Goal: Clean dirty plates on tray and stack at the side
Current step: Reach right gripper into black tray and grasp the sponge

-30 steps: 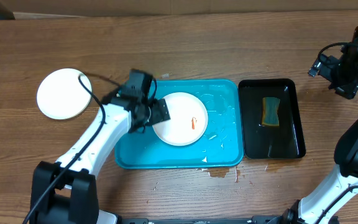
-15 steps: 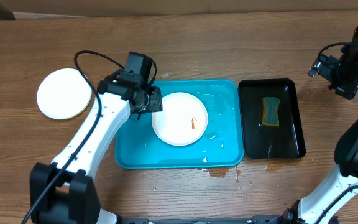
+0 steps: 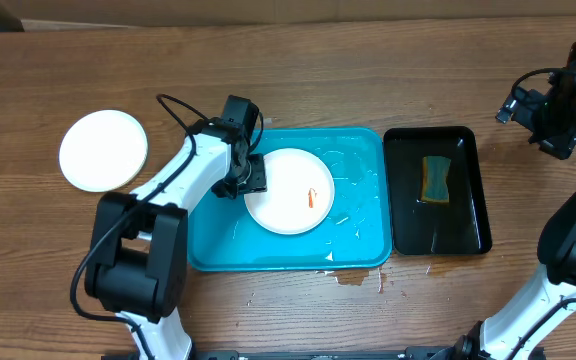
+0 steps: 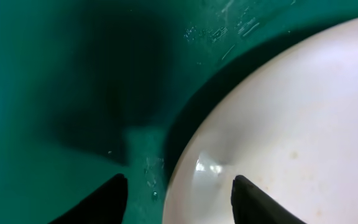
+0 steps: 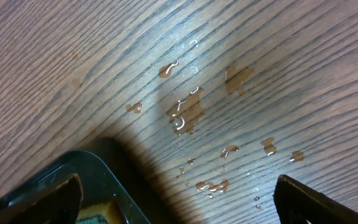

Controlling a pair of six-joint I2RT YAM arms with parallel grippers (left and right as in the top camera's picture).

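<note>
- Left gripper (image 3: 251, 178) is down at the left side of the tray (image 3: 363, 245), right on the rim of the dirty plate (image 3: 289, 190). That's the spot I'd want for getting hold of the plate.
- The plate lies flat in the middle of the tray, with an orange smear (image 3: 311, 198) just right of its centre, so it isn't clean yet.
- On the left wrist view the gripper (image 4: 179, 186) straddles the plate (image 4: 278, 124) edge: one finger over the plate's inner slope, the other over the wet tray floor.
- The fingers are about half apart, and the gap is wider than the rim. I judge nothing is pinched yet, and I can't tell if either tip touches.
- Right gripper (image 3: 543, 125) hangs well right of the tray, out of the way.
- Its wrist view shows the gripper (image 5: 176, 199) spread wide and holding nothing, over the water drops (image 5: 182, 112) on the wood.
- The sponge (image 3: 434, 177) sits in the black tray (image 3: 463, 230) just right of the tray, handy for that arm to wipe with.
- One white plate (image 3: 103, 150) rests well left of the tray, and I take that as the stacking spot.
</note>
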